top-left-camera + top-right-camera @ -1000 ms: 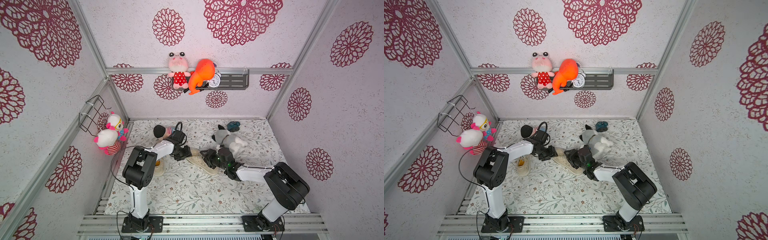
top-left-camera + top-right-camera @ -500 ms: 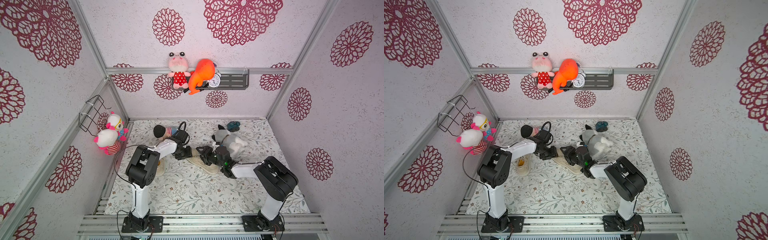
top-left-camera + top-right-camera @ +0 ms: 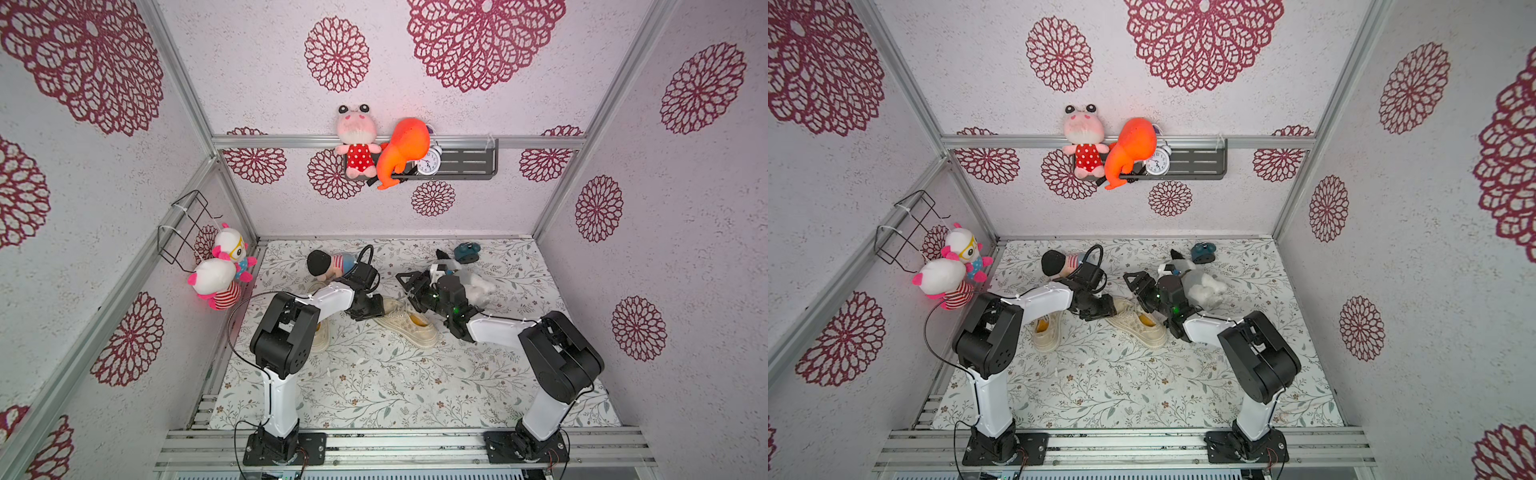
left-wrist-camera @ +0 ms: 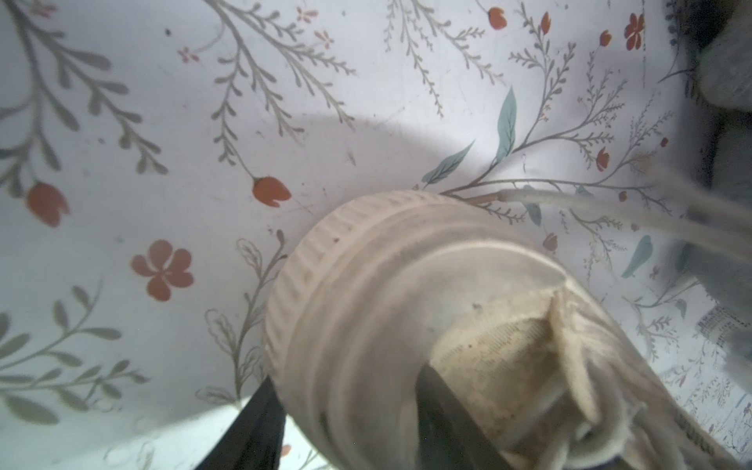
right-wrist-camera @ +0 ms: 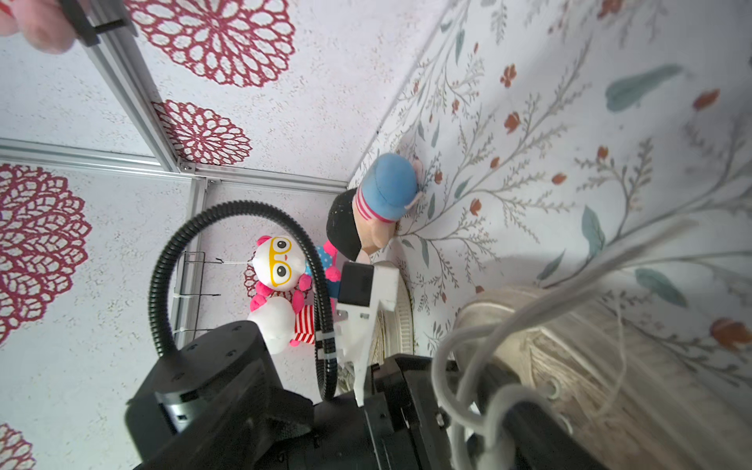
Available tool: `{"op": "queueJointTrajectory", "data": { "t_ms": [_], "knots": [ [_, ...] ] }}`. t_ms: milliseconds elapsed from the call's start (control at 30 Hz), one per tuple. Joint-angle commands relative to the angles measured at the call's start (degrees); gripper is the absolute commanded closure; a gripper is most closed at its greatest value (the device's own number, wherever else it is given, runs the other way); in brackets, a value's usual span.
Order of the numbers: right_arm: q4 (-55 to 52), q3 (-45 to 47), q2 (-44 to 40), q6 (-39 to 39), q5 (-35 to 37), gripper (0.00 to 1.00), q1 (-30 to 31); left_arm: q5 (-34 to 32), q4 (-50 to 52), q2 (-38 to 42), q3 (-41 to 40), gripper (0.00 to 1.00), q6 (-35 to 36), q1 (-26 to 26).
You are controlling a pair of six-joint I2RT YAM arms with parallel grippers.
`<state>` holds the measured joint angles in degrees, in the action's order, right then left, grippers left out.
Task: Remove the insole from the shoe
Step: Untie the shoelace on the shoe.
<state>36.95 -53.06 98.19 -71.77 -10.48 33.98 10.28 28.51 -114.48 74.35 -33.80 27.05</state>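
The left gripper [image 4: 346,401] is clamped on the toe of the cream canvas lace-up shoe [image 3: 406,327]. In the left wrist view one black finger [image 4: 254,431] lies against the ribbed rubber side of the toe, and its partner presses on the canvas on top. The right gripper [image 3: 406,286] is raised beside the front of that shoe, its jaws spread wide and empty. Loose cream laces [image 5: 468,366] loop close to its wrist camera, and I cannot tell whether they touch a finger. The shoe lies on its sole on the floral tabletop [image 3: 374,390], toe toward the left arm and heel toward the right arm. The yellow insole [image 3: 1144,320] sits inside it, showing through the opening. A second cream shoe [image 3: 1047,330] lies beside the left arm, also with yellow showing inside. Beyond the grippers lie a black-haired doll in blue trousers [image 3: 328,264] and a grey-and-white plush animal [image 3: 476,284]
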Motion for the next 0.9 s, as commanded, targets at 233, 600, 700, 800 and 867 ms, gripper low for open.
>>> {"op": "queueJointTrajectory", "data": {
  "t_ms": [233,600,700,800,867],
  "knots": [
    [-3.6,-8.2,-1.7,16.1,5.6,0.11,-3.8,0.2,6.4,-5.0,-8.2,0.48,5.7,4.8],
    [-12.2,-20.7,3.2,25.8,5.9,0.09,-6.3,-0.3,6.2,-4.2,-9.7,0.48,6.0,4.8],
    [-20.5,-22.7,2.0,26.3,5.1,0.1,-6.4,-0.5,6.0,-3.8,-9.6,0.48,6.0,4.8],
    [-37.9,-26.3,0.2,26.4,3.2,0.2,-5.8,-0.6,5.8,-3.6,-8.8,0.48,5.8,4.8],
    [-50.2,-27.8,-0.8,29.1,4.2,0.3,-4.6,-0.5,5.4,-3.2,-8.4,0.49,5.5,4.8]
  ]
}}
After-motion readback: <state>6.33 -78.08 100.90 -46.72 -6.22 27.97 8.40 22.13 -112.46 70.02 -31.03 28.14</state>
